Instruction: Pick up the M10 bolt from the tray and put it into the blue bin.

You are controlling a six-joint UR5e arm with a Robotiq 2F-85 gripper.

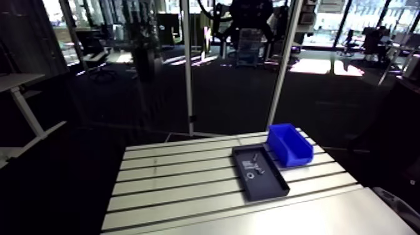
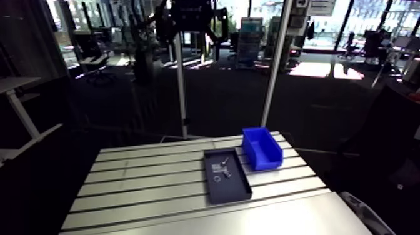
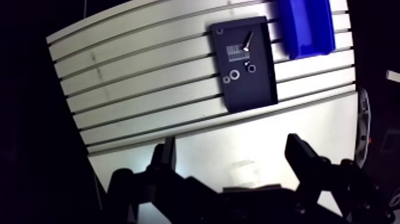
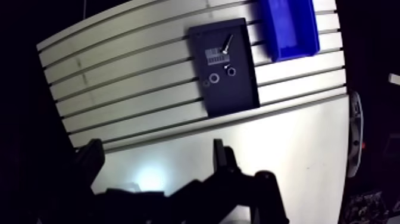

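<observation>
A black tray (image 3: 256, 95) lies on the slotted table, and a blue bin (image 3: 306, 24) stands right beside it. In the tray, a slim silver bolt (image 3: 246, 41) lies at the end nearest the bin's side, next to a white label (image 3: 236, 53). A nut (image 3: 251, 68) and a washer (image 3: 234, 75) lie a little further along. My gripper (image 3: 232, 156) hangs high above the table, well away from the tray. It is open with nothing between its fingers. In the arm view the tray (image 1: 259, 170) and the bin (image 1: 289, 145) sit at the table's right side.
The slotted aluminium table (image 1: 175, 181) stretches to the left of the tray. A smooth plate (image 1: 300, 219) forms its near edge. A grey curved object (image 3: 363, 125) shows beyond the table's edge on the bin's side.
</observation>
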